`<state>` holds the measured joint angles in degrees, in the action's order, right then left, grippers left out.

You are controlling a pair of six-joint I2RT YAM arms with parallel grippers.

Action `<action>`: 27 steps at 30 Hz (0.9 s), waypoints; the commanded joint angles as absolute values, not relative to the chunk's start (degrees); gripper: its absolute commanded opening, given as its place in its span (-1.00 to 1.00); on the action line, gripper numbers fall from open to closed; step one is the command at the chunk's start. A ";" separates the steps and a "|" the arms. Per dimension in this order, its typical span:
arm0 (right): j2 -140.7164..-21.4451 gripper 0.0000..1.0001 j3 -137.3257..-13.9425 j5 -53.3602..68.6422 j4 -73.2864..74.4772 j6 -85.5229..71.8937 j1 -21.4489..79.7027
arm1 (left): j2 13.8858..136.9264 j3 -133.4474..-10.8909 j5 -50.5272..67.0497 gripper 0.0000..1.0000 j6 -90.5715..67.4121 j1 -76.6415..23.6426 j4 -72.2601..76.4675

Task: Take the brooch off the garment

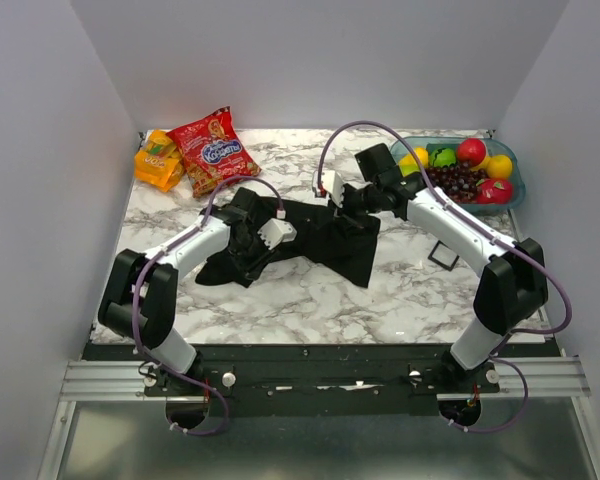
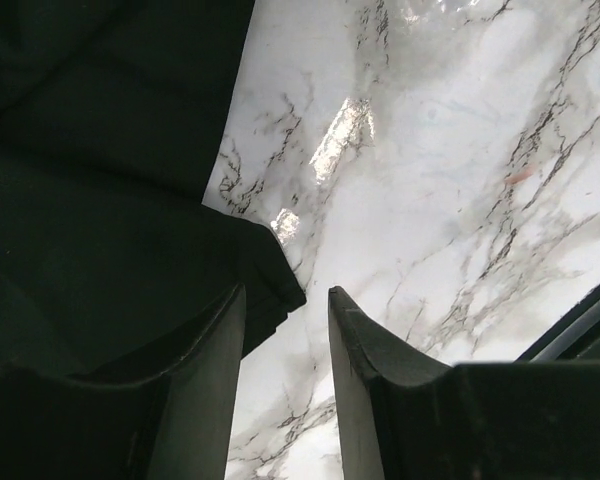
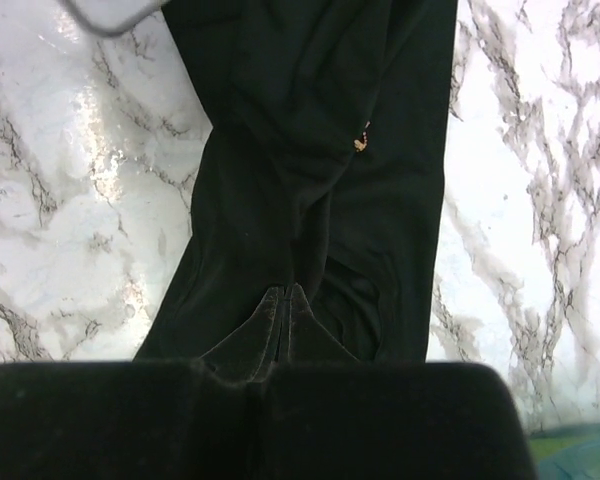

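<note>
The garment (image 1: 315, 240), a black T-shirt, lies crumpled on the marble table. In the right wrist view it (image 3: 280, 150) fills the middle, and the brooch (image 3: 361, 143) shows as a tiny pale gold glint on a crease. My right gripper (image 3: 285, 293) is shut at the shirt's far edge (image 1: 345, 203), its tips empty in the air above the cloth. My left gripper (image 2: 286, 300) is open and empty at the shirt's near-left part (image 1: 252, 248). Its left finger is over the cloth (image 2: 100, 200), with a corner of the cloth between the jaws.
A small black square tray (image 1: 443, 256) lies right of the shirt. A teal bowl of fruit (image 1: 516, 185) stands at the back right. A red snack bag (image 1: 212, 150) and an orange packet (image 1: 159, 160) lie at the back left.
</note>
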<state>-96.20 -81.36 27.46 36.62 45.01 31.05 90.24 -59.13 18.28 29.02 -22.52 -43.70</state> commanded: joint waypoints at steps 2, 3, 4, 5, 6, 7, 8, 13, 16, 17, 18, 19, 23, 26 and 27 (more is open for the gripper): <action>-96.33 -0.99 -83.41 27.60 37.09 43.50 30.15 | 93.60 -57.84 11.26 -0.06 27.25 -25.13 -41.93; -96.42 -0.99 -83.41 27.51 37.18 43.42 30.15 | 94.56 -57.48 9.07 -0.06 27.16 -25.92 -41.58; -96.59 -0.99 -83.50 27.51 37.26 43.33 30.06 | 94.83 -57.05 7.83 -0.06 27.07 -26.28 -41.22; -96.50 -0.99 -83.50 27.51 37.27 43.24 29.97 | 95.09 -56.34 6.78 -0.07 26.90 -26.63 -40.44; -96.59 -0.99 -83.58 27.60 37.27 43.24 29.97 | 95.18 -55.90 4.77 -0.07 26.89 -26.72 -40.08; -96.59 -0.99 -83.58 27.51 37.27 43.16 29.88 | 95.27 -55.72 3.88 -0.06 26.81 -27.07 -39.73; -96.59 -0.99 -83.58 27.60 37.27 43.24 29.88 | 95.19 -55.46 2.91 -0.06 26.72 -26.98 -39.12; -97.29 -0.99 -83.85 27.77 37.44 43.07 29.71 | 96.50 -54.84 0.70 -0.24 27.24 -27.07 -39.19; -97.64 -0.99 -84.37 27.25 37.35 42.63 29.53 | 98.35 -55.02 1.84 -0.89 27.69 -27.16 -40.78; -97.82 -0.99 -84.64 27.16 37.01 42.37 29.36 | 98.26 -55.72 2.63 -1.00 28.03 -27.16 -41.91; -98.00 -0.99 -85.16 26.90 37.00 42.02 28.75 | 96.78 -55.98 2.72 -1.00 28.21 -26.98 -42.01; -98.69 -0.99 -86.65 26.89 37.00 41.49 28.31 | 95.55 -56.51 2.99 -1.00 28.73 -26.81 -42.19; -102.55 -0.99 -94.81 26.72 37.35 38.94 24.79 | 89.57 -66.92 2.90 -1.00 32.16 -23.04 -46.30; -108.51 -0.99 -106.29 26.72 38.23 34.20 21.37 | 89.38 -80.35 0.97 -1.00 34.71 -16.89 -48.86; -110.11 -0.99 -110.18 26.20 38.23 32.80 19.70 | 90.60 -83.90 0.44 -1.00 35.59 -13.57 -49.04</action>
<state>-104.29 -97.08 27.46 38.04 39.40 24.18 93.27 -66.78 2.55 31.20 -21.89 -46.98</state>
